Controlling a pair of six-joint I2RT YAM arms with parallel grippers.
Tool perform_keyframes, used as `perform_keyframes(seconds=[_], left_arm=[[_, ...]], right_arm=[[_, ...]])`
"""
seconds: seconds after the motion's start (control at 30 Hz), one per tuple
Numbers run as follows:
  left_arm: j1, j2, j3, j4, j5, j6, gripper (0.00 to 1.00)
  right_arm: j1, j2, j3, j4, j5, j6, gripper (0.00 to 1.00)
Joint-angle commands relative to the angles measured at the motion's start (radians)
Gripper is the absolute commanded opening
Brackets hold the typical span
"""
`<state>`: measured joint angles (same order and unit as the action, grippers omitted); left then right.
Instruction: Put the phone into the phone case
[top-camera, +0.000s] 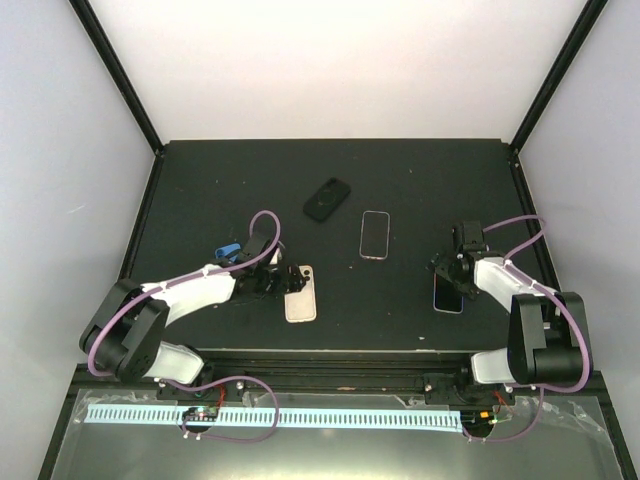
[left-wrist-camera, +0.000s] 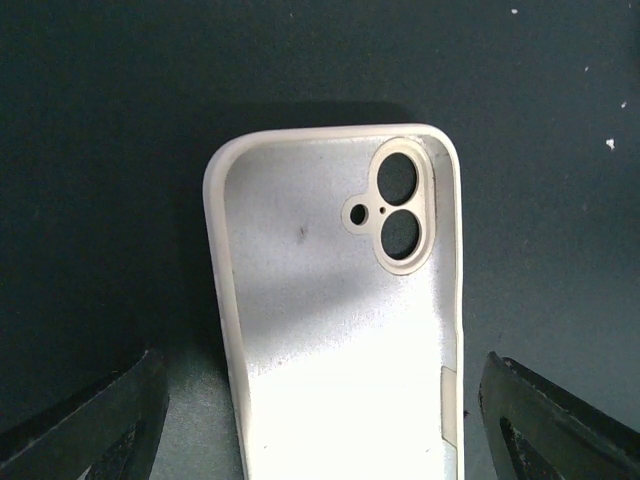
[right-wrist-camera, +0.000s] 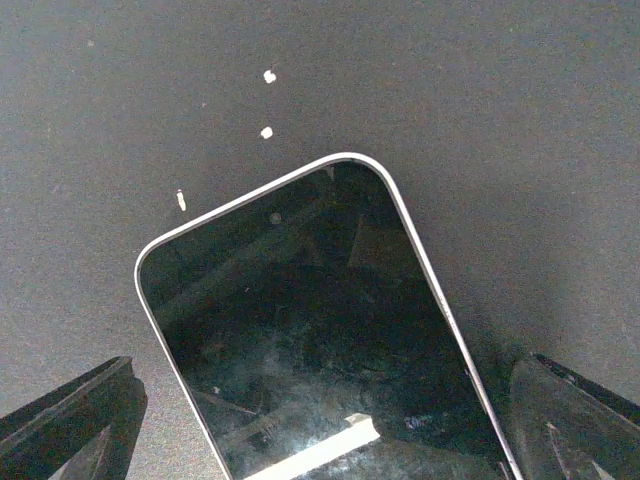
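At the left, the left claw (top-camera: 272, 283) sits low over the desk (top-camera: 200, 190) with its jaws apart. It straddles the far half of a cream phone case (top-camera: 300, 294) that lies hollow side up, camera cutout at the far end, and neither finger touches it. If the fingers pinch the soft side walls, the case could bow or skid on the desk. Mid-desk lie a black case (top-camera: 327, 198) and a pale-rimmed slab (top-camera: 374, 235), phone or clear case I cannot tell, both well apart from either arm. At the right, the right claw (top-camera: 453, 277) also stands wide open around the phone (top-camera: 448, 295), which lies screen up and skewed between the fingers. Closing on that skew would likely twist the phone or let its thin edges slip. Lifted crooked, it could catch on the case rim.
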<state>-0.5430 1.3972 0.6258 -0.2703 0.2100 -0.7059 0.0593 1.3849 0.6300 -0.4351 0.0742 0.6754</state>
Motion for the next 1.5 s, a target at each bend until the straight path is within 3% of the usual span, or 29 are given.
perform_keyframes(seconds=[0.0,0.23,0.43,1.47], left_arm=[[0.005,0.0,-0.012,0.047,0.05,0.005,0.86],[0.006,0.003,-0.012,0.059,0.08,-0.001,0.86],[0.005,0.0,-0.011,0.068,0.092,-0.007,0.86],[0.005,-0.095,-0.048,0.054,0.094,0.005,0.86]], right_arm=[[-0.006,0.007,-0.011,-0.03,0.006,-0.022,1.0],[-0.004,-0.001,-0.012,-0.064,-0.154,-0.066,1.0],[0.021,-0.003,-0.027,-0.07,-0.163,-0.085,0.98],[0.287,0.113,0.059,-0.19,0.068,-0.047,0.81]])
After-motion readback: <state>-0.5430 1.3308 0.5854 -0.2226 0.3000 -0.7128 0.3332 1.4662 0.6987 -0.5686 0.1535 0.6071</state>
